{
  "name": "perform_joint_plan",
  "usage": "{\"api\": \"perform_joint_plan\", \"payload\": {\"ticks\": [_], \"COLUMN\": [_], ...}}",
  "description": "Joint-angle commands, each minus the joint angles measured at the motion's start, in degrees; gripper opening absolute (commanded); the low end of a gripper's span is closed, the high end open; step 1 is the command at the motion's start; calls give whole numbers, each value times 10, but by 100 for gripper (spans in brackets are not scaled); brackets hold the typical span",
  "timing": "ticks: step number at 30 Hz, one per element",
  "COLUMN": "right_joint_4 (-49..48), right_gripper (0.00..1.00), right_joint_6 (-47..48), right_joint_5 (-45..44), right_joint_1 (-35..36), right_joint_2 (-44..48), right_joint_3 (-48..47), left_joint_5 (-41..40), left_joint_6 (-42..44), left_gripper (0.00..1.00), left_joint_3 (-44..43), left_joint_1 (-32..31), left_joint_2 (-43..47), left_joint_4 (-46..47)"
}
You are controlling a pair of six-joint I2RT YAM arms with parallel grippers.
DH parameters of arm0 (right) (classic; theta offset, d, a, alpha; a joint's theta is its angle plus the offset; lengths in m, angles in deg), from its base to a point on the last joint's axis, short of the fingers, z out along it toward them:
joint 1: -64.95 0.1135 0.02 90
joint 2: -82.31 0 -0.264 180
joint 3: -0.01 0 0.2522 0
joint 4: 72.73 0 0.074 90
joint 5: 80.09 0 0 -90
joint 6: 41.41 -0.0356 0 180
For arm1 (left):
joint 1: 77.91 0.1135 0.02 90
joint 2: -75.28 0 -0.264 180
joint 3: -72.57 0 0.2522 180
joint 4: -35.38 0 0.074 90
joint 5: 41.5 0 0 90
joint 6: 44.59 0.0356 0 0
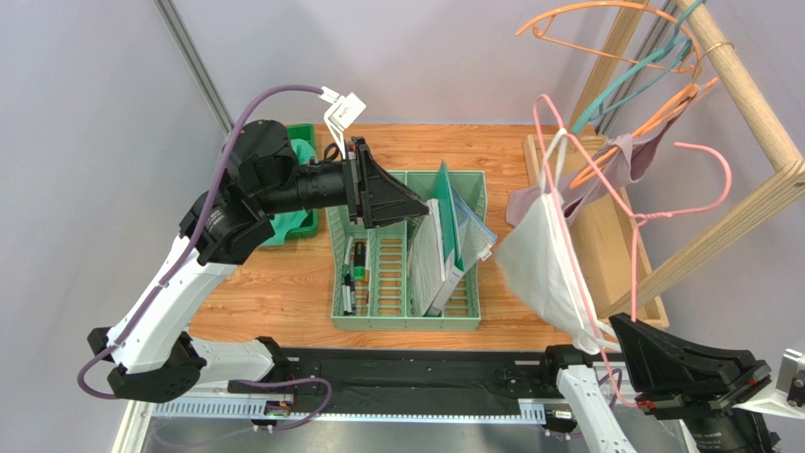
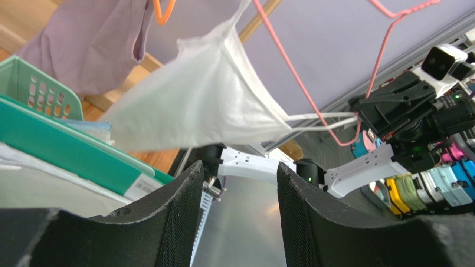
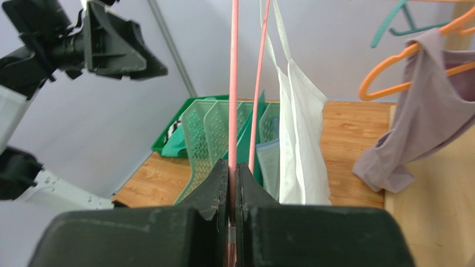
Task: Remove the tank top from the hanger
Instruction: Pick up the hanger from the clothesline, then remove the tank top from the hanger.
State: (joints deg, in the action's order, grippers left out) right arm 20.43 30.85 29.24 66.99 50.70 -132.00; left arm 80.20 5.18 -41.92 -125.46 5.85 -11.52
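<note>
While the right gripper (image 3: 232, 175) pinches the wire of the pink hanger (image 3: 234, 83) flat between its closed fingers, low at the near right of the scene, the white tank top (image 1: 543, 260) hangs on that hanger. Its body sags in the air between the two arms. Its thin straps run along the pink wire toward the closed fingers. The garment hangs above the right part of the wooden table (image 1: 274, 293), just right of the green slotted basket (image 1: 406, 324) and apart from it. The left gripper (image 2: 240, 178) is raised over the basket and faces the tank top, its fingers partly spread with nothing between them, not touching the cloth. Behind the tank top a lilac garment (image 3: 423, 111) droops from an orange hanger (image 3: 384, 65) on the wooden rack (image 1: 746, 90).
</note>
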Motion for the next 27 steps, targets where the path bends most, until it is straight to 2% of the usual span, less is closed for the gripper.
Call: {"api": "perform_joint_plan", "payload": {"ticks": [1, 4, 8, 13, 16, 23, 27], "right_joint_4": [129, 98, 50, 9, -4, -27, -24], "right_gripper": [0, 0, 0, 0, 0, 0, 0], "right_joint_6": [-11, -13, -20, -32, -36, -55, -56], "right_joint_5": [104, 113, 162, 204, 216, 216, 209], "right_joint_1": [-2, -2, -2, -2, -2, -3, -2], "right_joint_2": [-34, -65, -107, -133, -139, -136, -135], "right_joint_3": [18, 34, 41, 42, 45, 47, 53], "left_joint_5": [-17, -52, -107, -144, -163, -161, -165], "left_joint_6": [12, 35, 78, 145, 168, 165, 156], "left_gripper": [59, 62, 62, 57, 54, 50, 46], "left_joint_3": [-71, -115, -178, -293, -319, -311, -261], "left_joint_1": [-2, -2, -1, -1, -2, -3, -7], "left_joint_2": [-13, -30, -82, -163, -199, -233, -200], "left_joint_4": [28, 30, 19, -38, -48, -52, -48]}}
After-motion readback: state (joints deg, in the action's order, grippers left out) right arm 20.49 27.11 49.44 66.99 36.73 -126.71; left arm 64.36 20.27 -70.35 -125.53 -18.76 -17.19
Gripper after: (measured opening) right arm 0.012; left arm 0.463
